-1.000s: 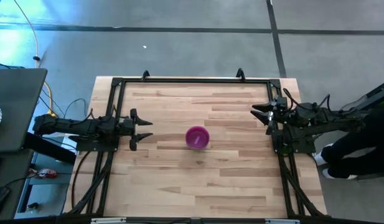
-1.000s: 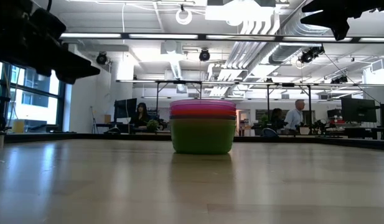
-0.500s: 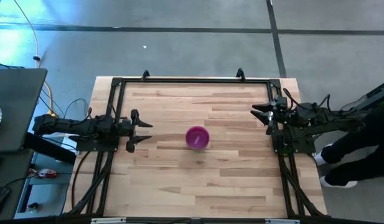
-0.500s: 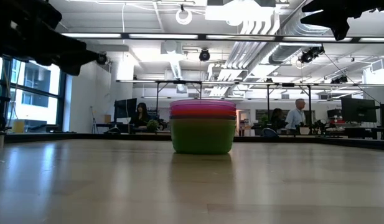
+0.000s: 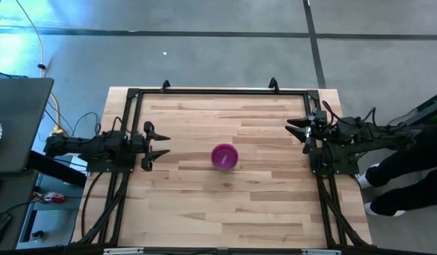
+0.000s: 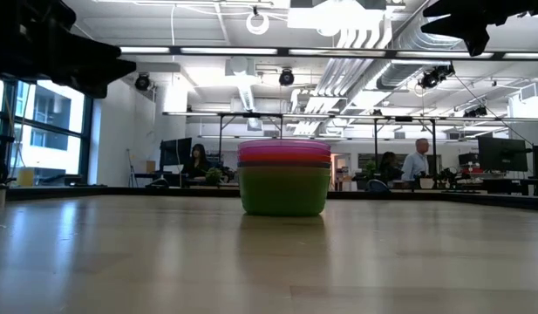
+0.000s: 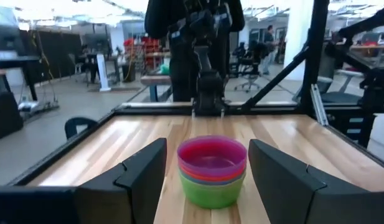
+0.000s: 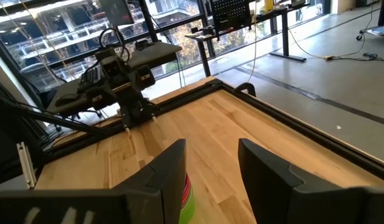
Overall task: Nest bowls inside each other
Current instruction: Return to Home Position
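Note:
The bowls stand nested in one stack (image 5: 224, 156) near the middle of the table, the green bowl (image 6: 284, 190) at the bottom on the wood and a magenta-pink one (image 7: 211, 152) on top; the stack also shows in the right wrist view (image 8: 187, 193). My left gripper (image 5: 161, 144) is open and empty at the table's left, its fingers pointing at the stack. My right gripper (image 5: 292, 128) is open and empty at the table's right, above the table.
A black metal frame (image 5: 218, 91) runs around the wooden table top. A person (image 5: 409, 166) stands beyond the table's right edge. A dark stand (image 5: 16, 120) is left of the table. Bare wood lies all around the stack.
My left gripper has gone up. The stack has stayed where it was.

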Robot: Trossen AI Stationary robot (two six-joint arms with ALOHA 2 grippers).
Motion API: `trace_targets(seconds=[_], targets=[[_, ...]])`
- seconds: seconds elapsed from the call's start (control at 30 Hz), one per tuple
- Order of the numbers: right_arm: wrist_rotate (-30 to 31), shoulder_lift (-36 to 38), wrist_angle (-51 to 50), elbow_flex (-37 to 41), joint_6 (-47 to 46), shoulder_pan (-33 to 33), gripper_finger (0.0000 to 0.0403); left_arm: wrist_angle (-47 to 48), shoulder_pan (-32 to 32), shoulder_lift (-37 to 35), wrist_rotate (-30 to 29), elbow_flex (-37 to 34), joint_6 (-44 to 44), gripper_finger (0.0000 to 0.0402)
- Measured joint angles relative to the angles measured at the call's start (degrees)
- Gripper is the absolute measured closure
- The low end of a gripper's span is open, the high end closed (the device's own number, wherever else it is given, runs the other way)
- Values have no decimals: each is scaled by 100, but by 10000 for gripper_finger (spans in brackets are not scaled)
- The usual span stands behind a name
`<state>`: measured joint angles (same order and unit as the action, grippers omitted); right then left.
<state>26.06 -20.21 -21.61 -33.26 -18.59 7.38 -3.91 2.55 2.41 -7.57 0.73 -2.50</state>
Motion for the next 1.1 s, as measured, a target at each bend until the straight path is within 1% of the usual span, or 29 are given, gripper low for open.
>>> trace_targets(seconds=[0.07, 0.13, 0.37, 0.57, 0.7, 0.9, 1.1], targets=[[0, 0, 0, 0, 18, 0, 263, 202, -3, -238, -6, 1, -13, 186], [0, 0, 0, 0, 56, 0, 263, 271, -2, -213, 83, 11, -29, 186], [2, 0, 0, 0, 65, -1, 263, 282, 4, -222, 83, 17, 34, 186], [4, 0, 0, 0, 65, -1, 263, 268, 4, -220, -148, 17, 166, 186], [4, 0, 0, 0, 65, 0, 263, 249, 4, -209, -166, 17, 127, 186], [7, 0, 2, 0, 65, 0, 263, 272, 4, -209, 35, 17, 26, 186], [-12, 0, 2, 0, 65, 0, 263, 281, 4, -209, 46, 17, 32, 186]])
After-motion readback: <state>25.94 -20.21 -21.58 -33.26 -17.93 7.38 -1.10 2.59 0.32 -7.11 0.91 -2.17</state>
